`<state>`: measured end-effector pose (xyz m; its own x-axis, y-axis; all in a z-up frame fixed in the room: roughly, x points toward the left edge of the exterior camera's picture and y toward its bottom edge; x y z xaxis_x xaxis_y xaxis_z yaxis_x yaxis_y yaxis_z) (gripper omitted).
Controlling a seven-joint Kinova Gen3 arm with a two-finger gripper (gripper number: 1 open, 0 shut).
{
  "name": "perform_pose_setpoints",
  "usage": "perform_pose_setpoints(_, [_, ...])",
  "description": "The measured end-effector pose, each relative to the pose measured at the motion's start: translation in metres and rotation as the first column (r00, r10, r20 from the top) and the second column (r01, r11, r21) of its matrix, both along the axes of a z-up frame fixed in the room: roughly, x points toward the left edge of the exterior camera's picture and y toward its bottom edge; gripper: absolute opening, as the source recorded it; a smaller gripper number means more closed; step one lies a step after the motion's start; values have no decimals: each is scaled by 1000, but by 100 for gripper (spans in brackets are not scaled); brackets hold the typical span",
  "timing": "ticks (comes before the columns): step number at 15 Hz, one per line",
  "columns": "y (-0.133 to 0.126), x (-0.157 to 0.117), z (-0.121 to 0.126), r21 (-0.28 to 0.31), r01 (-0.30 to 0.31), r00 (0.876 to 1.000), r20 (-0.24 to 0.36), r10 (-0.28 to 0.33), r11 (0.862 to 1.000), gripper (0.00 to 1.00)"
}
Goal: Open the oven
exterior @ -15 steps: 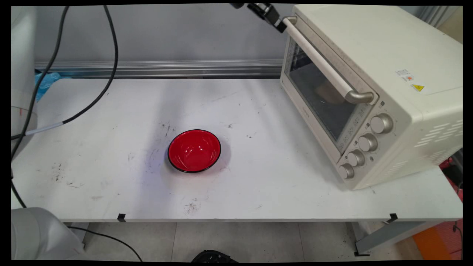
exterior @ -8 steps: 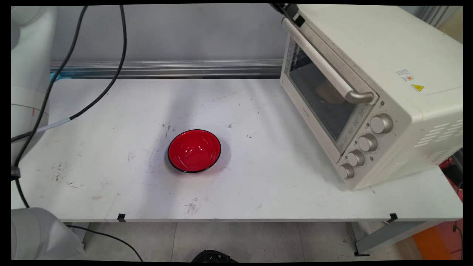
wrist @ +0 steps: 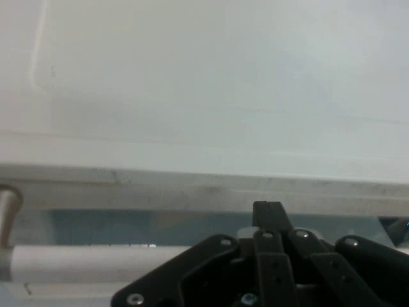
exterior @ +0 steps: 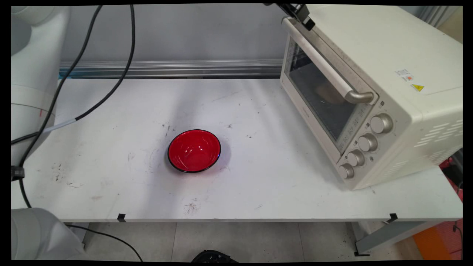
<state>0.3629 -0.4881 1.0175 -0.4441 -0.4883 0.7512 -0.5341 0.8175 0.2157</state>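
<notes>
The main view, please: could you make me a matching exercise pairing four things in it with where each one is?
Things:
1. bowl
2. oven
3. gripper
4. cables

Places:
A. at the picture's top edge, at the far end of the oven's door handle
B. on the table's right side, door shut
C. hanging on the left
D. near the table's middle, upright

Pairs: 1-D, 2-B, 3-A, 4-C
</notes>
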Motion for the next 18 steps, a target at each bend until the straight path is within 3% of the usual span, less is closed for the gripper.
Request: perform_pose_setpoints(18, [-5, -33, -39, 35, 32, 999, 9, -33, 999, 0])
